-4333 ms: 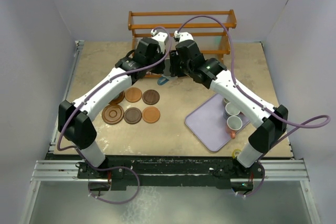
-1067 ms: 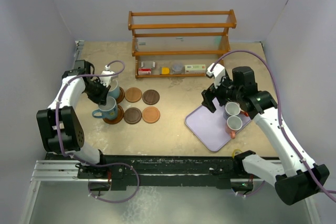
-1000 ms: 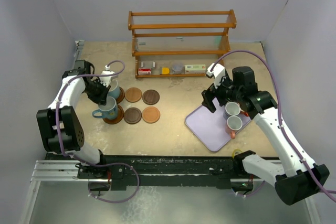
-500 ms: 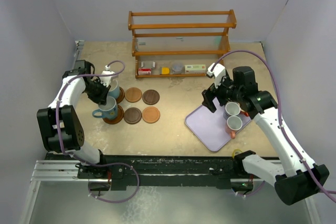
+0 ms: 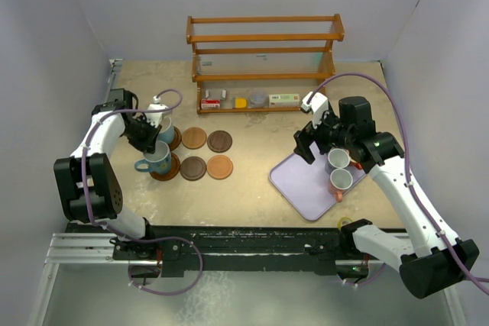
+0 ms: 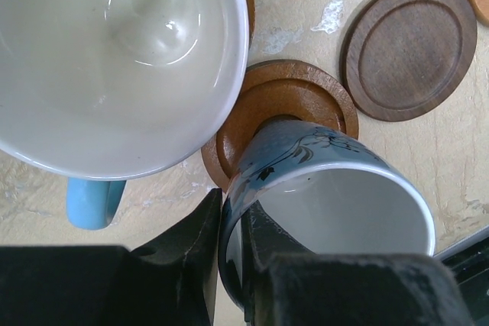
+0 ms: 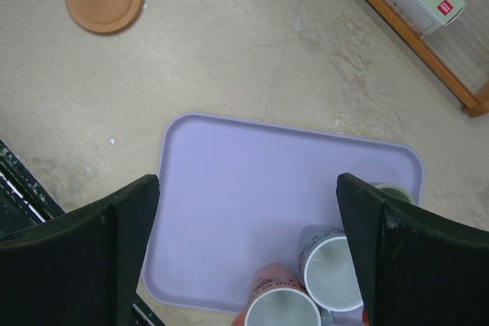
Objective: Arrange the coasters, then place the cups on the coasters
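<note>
Coasters (image 5: 194, 137) lie in two rows of three on the left half of the tabletop (image 5: 252, 204). The four small ones are bare, and the two large ones at the left end carry the two blue cups (image 5: 159, 156). The left tool (image 6: 231, 213) is almost closed. Its fingers (image 6: 200, 242) pinch the wall of one blue cup (image 6: 328, 188) at the rim, one finger outside and one inside. That cup stands on a large orange-brown coaster (image 6: 284, 101). Just beside it, the other blue cup (image 6: 114, 51) fills the upper left of the left wrist view, its pale blue handle (image 6: 92, 202) showing below its rim. A dark coaster (image 6: 411, 50) lies near the held cup's coaster, touching it. The right tool (image 7: 248, 242) hangs above the purple tray (image 7: 252, 188) on the right side of the tabletop, its fingers spread wide and holding nothing. On the tray a grey cup (image 7: 332, 263) and an orange cup (image 7: 276, 309) stand side by side. A third cup (image 7: 393, 192) is mostly hidden behind a finger. A wooden shelf (image 5: 263, 36) stands at the back
</note>
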Controlling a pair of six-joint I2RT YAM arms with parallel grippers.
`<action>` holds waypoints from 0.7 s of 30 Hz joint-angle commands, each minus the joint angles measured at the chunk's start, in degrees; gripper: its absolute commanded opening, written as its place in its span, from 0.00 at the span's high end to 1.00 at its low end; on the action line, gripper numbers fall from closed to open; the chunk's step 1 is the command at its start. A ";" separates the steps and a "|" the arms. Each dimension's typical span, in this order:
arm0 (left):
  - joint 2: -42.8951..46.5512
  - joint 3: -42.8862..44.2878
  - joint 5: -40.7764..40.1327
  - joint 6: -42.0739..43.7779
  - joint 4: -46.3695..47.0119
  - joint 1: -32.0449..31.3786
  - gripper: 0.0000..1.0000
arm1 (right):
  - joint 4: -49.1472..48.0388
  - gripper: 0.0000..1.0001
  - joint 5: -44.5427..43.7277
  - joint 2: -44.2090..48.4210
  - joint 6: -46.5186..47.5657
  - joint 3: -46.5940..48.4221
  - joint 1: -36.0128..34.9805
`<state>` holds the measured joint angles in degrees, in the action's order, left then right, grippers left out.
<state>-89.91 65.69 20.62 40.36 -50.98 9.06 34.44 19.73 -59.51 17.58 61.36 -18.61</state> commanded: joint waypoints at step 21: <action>9.88 3.17 -0.50 0.55 -3.93 0.61 0.59 | 4.94 0.00 -1.34 -2.00 2.57 1.89 0.47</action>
<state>-83.83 65.45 19.66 40.29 -53.69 9.06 35.97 20.25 -60.07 18.39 61.39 -18.33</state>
